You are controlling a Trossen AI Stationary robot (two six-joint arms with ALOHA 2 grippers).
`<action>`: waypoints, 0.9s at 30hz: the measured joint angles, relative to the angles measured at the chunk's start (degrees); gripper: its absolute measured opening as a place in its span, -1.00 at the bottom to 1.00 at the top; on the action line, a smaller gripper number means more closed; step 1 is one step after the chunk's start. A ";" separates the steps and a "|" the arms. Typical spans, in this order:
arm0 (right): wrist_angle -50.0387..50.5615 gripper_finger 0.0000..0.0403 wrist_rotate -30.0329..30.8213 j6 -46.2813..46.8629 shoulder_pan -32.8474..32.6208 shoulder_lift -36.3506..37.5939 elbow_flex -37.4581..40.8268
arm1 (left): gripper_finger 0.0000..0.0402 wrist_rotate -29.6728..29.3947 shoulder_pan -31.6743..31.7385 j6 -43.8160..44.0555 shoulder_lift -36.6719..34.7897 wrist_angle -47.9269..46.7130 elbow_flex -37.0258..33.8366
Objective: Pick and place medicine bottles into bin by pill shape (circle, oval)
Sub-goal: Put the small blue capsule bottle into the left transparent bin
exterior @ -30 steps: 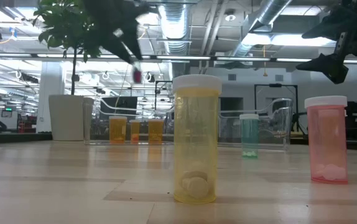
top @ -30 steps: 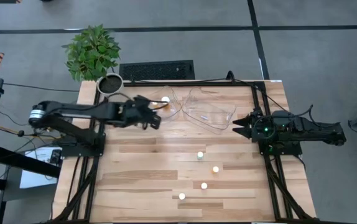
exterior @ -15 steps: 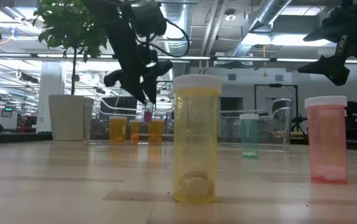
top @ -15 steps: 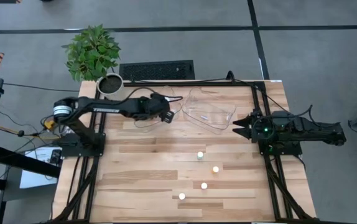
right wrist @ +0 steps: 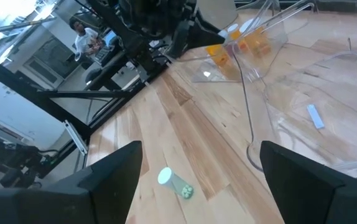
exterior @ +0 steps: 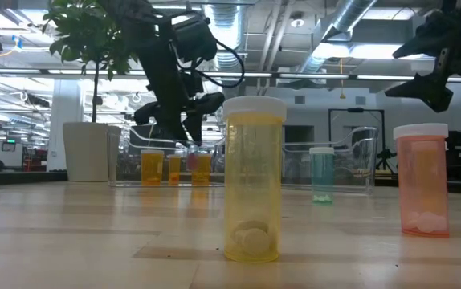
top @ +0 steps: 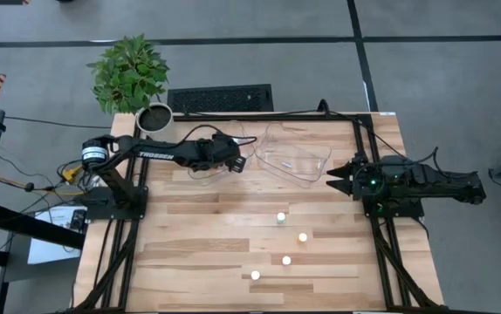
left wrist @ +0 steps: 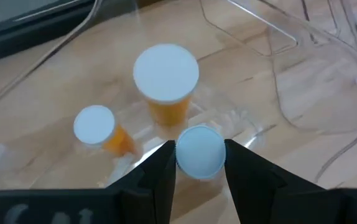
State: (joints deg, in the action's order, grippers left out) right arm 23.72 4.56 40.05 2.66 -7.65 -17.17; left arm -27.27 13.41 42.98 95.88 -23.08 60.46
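**Left arm holds a bottle over the left bin**

The wooden table (top: 233, 209) carries two clear plastic bins at its far edge: the left bin (top: 200, 171) under the left arm, and the right bin (top: 296, 157) just beside it, nearer the right arm. A potted plant (top: 131, 74) stands on the table's far left corner.

The left arm reaches across to the left bin, and the left gripper (top: 236, 162) hangs over it. In the left wrist view its fingers (left wrist: 157, 171) pinch a white-capped bottle (left wrist: 198, 152) between them, one finger on either side of the cap. Below, inside the bin, stand two orange bottles: the larger one (left wrist: 166, 84) upright under its white cap, the smaller one (left wrist: 101, 129) just beside it. The low view shows orange bottles (exterior: 152, 167) in a row behind the bin's clear wall, beneath the gripper.

The right arm waits at the table's right edge, the right gripper (top: 334, 175) spread wide, clear of the right bin.

Four bottles stand in the open on the near half of the table: a green one (top: 280, 218), then three more white caps at (top: 302, 236), (top: 286, 260) and (top: 255, 275). In the low view the nearest is a yellow bottle (exterior: 253, 179) with pills at its bottom, and a pink bottle (exterior: 422, 179) stands to one side
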 joint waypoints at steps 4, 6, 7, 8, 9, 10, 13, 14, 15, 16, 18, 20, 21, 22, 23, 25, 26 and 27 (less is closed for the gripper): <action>0.07 0.66 0.00 0.00 0.00 0.01 0.00 | -0.41 -0.19 -0.01 0.40 -0.03 0.48 -1.13; 0.07 0.66 0.00 0.00 0.00 0.01 0.00 | -0.41 -0.43 -0.01 0.44 -0.02 0.67 -1.25; 0.09 0.66 0.00 0.00 0.00 0.01 0.00 | -0.41 -0.56 0.00 0.44 -0.02 0.86 -1.22; 0.09 0.66 0.00 0.00 0.00 0.00 0.00 | -0.41 -0.72 0.00 0.41 0.01 0.86 -1.22; 0.08 0.66 0.00 0.00 0.00 -0.01 0.00 | -0.41 -1.07 0.00 0.34 0.46 1.04 -1.22; 0.08 0.66 0.00 0.00 0.00 0.00 0.00 | -0.41 -0.93 0.00 0.31 0.82 1.42 -1.22; 0.09 0.66 0.00 0.00 0.00 -0.01 0.00 | -0.41 -0.18 -0.01 0.28 1.70 2.26 -1.14; 0.17 0.66 0.00 0.00 0.00 -0.01 0.00 | -0.41 0.07 -0.02 0.20 2.33 3.18 -1.01; 0.24 0.66 -0.02 0.00 0.00 -0.01 0.00 | -0.41 0.61 -0.02 0.19 2.71 2.60 -1.12; 0.23 0.66 0.00 0.00 -0.02 0.01 0.00 | -0.41 0.61 -0.04 0.19 3.18 2.32 -1.28; 0.57 0.66 -0.02 0.00 0.00 -0.01 0.00 | -0.41 1.42 0.02 0.43 3.78 4.00 -1.14; 0.52 0.66 0.00 0.02 -0.03 0.01 0.00 | -0.41 0.65 0.00 0.65 4.20 3.70 -1.13; 0.80 0.66 -0.01 0.02 -0.01 0.00 0.00 | -0.41 0.11 -0.02 0.66 4.43 4.14 -1.11; 0.95 0.66 -0.02 0.01 0.00 -0.01 0.00 | -0.41 0.43 -0.01 0.67 4.35 3.82 -1.09; 0.83 0.66 0.00 0.02 -0.02 0.00 0.00 | -0.41 0.55 -0.01 0.70 4.28 3.69 -1.09; 1.16 0.66 -0.02 0.02 -0.02 -0.01 0.00 | -0.41 0.61 -0.02 0.80 4.31 3.74 -1.09; 1.23 0.66 -0.02 0.00 -0.02 -0.01 0.00 | -0.41 0.67 -0.02 0.85 4.31 3.76 -1.09; 1.18 0.66 -0.01 0.01 -0.02 -0.01 0.00 | -0.41 0.62 -0.02 0.85 4.31 3.76 -1.09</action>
State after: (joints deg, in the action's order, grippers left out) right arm 24.91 4.55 40.06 2.63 -7.66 -17.17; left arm -26.64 13.39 43.83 100.18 -19.31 59.37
